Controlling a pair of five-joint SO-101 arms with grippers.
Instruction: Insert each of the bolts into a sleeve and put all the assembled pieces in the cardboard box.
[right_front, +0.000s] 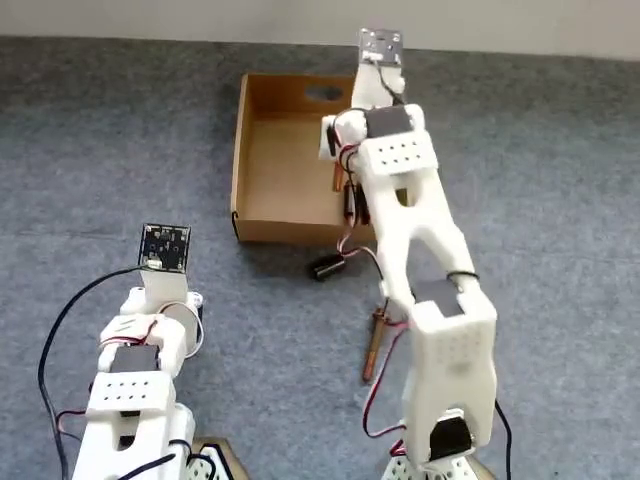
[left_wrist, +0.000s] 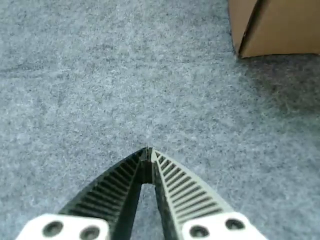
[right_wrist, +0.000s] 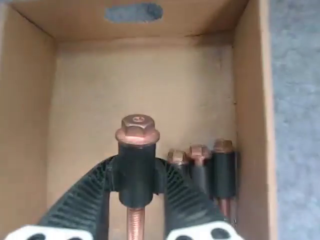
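Nearest, at about 7 o'clock on the grey carpet (right_front: 120, 150): left gripper (left_wrist: 149, 152), ribbed fingers (left_wrist: 112, 187) pressed together tip to tip, gripping nothing. Poised over the carpet, with the cardboard box (right_front: 258, 160) off toward its 1 o'clock.

A little farther out, at roughly 5 o'clock from the box: loose bolt (right_front: 372, 345), copper, lying flat on the carpet beside the right arm (right_front: 450, 340).

Beyond that, just beside the box's near wall, toward its 5 o'clock corner: black sleeve (right_front: 328, 267), lying on the carpet.

Then the box itself, open-topped, with an oval hand hole (right_wrist: 133, 12) in its 12 o'clock wall. On its floor by the 3 o'clock wall: three sleeved bolts (right_wrist: 200, 165), side by side, copper heads toward 12 o'clock.

Farthest, over the inside of the box: right gripper (right_wrist: 136, 170), fingers (right_wrist: 90, 192) parted only as wide as the sleeve and clamped on a held assembly (right_wrist: 137, 131). Copper bolt pushed through a black sleeve, hex head pointing to 12 o'clock, threaded end trailing back between the fingers.
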